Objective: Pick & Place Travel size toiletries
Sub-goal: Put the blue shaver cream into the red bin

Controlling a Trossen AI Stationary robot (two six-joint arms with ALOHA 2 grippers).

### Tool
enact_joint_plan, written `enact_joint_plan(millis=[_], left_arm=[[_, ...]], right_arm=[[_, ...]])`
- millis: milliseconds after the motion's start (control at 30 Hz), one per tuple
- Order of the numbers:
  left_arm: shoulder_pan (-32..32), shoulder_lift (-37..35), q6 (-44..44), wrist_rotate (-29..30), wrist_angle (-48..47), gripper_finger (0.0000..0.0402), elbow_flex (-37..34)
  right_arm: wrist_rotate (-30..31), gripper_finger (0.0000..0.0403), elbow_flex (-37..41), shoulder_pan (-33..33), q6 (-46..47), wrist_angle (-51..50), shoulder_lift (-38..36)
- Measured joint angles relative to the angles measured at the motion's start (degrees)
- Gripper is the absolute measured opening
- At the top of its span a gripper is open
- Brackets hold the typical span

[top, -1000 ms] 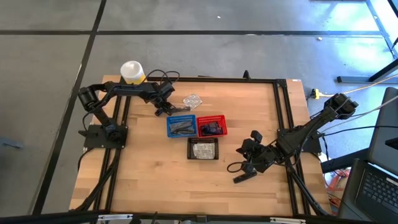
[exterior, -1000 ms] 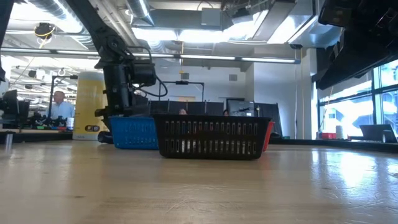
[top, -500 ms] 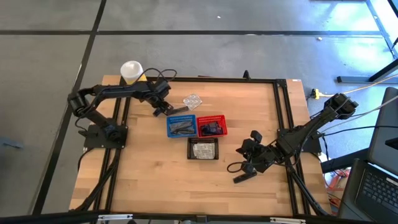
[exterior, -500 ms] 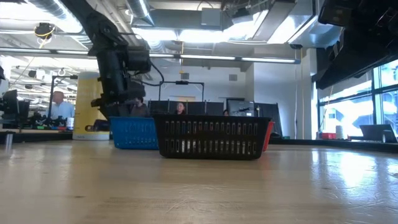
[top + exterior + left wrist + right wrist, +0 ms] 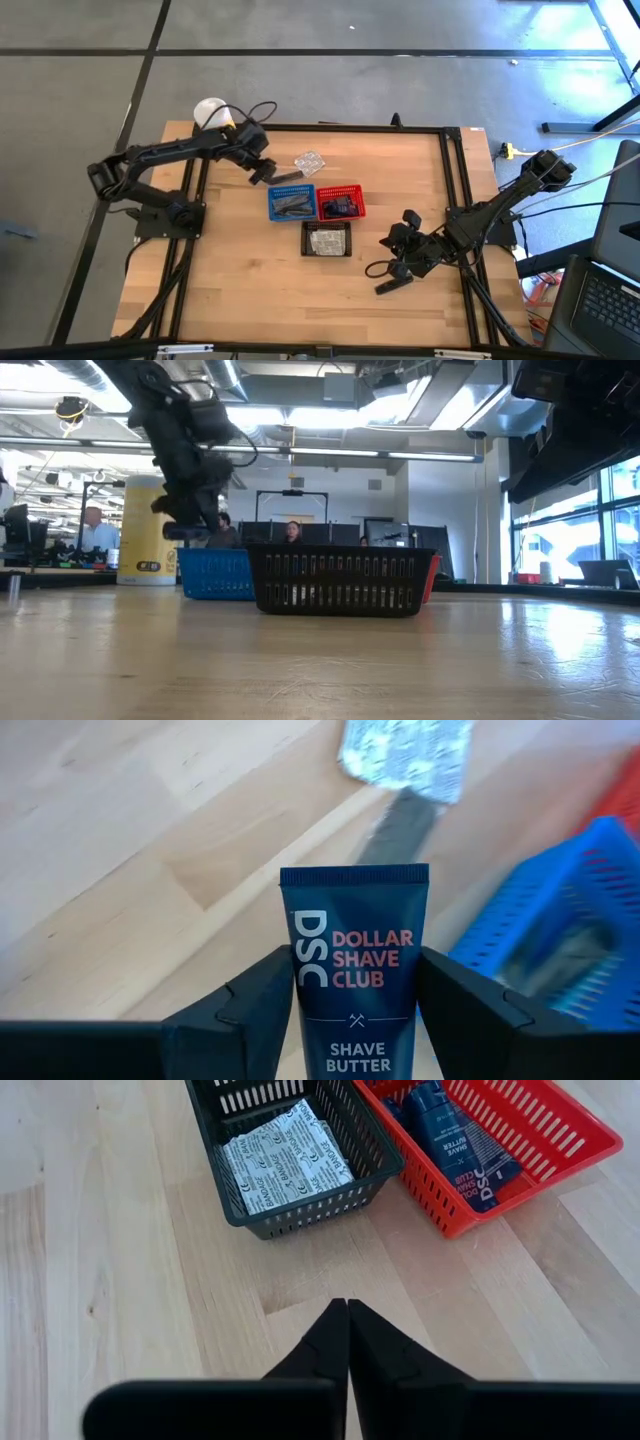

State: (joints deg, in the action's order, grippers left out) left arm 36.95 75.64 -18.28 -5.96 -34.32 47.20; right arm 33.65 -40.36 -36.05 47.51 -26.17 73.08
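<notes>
Above the table's far-left part, near the blue mesh basket, the left gripper clamps a dark navy Dollar Shave Club tube by its lower end. Its smooth sides could slide free, or it could drop outside the red mesh basket holding similar tubes. Only the left wrist view shows the label; the high view shows the right gripper shut, resting near the table's right edge.

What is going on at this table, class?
The left end effector holds a dark navy tube of shave butter above the table's far left part, near the blue basket. The red basket already holds navy tubes, and the black basket holds white packets. A white packet lies loose on the table. The right end effector waits shut, low over the table's right side.
</notes>
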Motion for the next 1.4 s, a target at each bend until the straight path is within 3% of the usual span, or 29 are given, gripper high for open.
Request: enact_joint_plan(millis=[367, 633, 867, 1100, 1267, 1400], left_arm=[[-1.22, -8.04, -1.60, -13.04, 6.41, 0.0198, 0.07], [-7.60, -9.54, -4.59, -22.98, 17.81, 0.0198, 0.07], [-16.45, -9.54, -6.66, -23.56, 26.06, 0.0198, 0.07], [-26.31, -8.78, -7.90, -21.97, 32.67, 0.0198, 0.09], [-32.33, -5.03, -9.68, -19.37, 38.62, 0.0198, 0.11], [-35.39, -0.83, -11.08, -19.52, 42.50, 0.0198, 0.11]], right_arm=[[0.00, 0.0004, 0.00, 0.00, 0.00, 0.00, 0.00], [0.00, 0.0006, 0.00, 0.00, -0.24, 0.79, 0.00], [0.04, 0.0013, 0.00, 0.00, -7.03, 8.27, 0.00], [1.99, 0.0007, 0.00, 0.03, -25.20, 25.03, 0.00], [1.97, 0.0009, 0.00, 0.15, -38.82, 36.21, 0.00], [1.68, 0.0033, 0.00, 0.12, -41.07, 37.57, 0.00]])
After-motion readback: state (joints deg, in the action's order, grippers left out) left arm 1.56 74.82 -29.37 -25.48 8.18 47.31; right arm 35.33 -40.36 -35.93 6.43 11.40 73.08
